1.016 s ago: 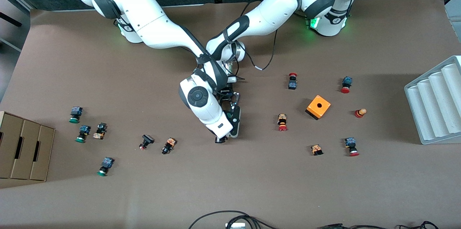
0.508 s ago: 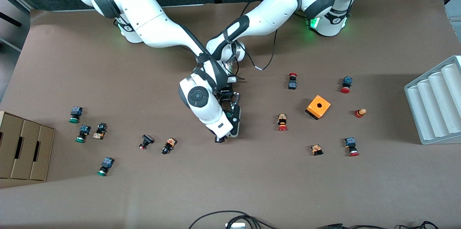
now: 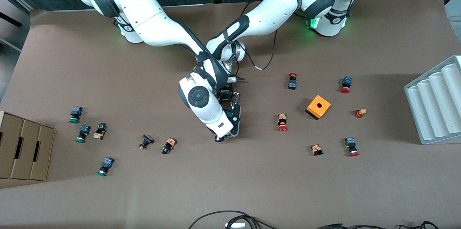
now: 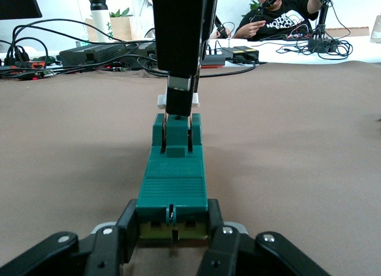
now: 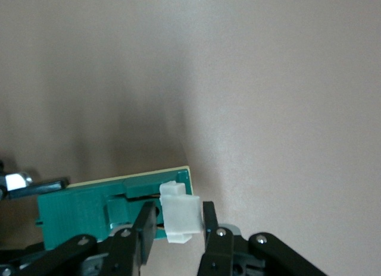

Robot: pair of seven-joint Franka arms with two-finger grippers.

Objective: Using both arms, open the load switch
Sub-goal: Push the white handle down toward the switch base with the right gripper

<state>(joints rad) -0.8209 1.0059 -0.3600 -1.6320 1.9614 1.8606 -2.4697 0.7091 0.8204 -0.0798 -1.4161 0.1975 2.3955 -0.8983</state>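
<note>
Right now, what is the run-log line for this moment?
left gripper: shut on load switch body | right gripper: shut on white end piece | switch: mid-table

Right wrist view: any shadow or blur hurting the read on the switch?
Right wrist view: broad soft shadows on the table, load switch and its white end piece readable, slightly soft. Left wrist view: switch sharp, evenly lit. Front view: arms hide most of it.

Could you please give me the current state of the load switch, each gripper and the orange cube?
load switch: held up off the table, gripped at both ends.
left gripper: shut on the load switch's body end.
right gripper: shut on the white end piece.
orange cube: resting on the table, untouched, hole facing up.
</note>
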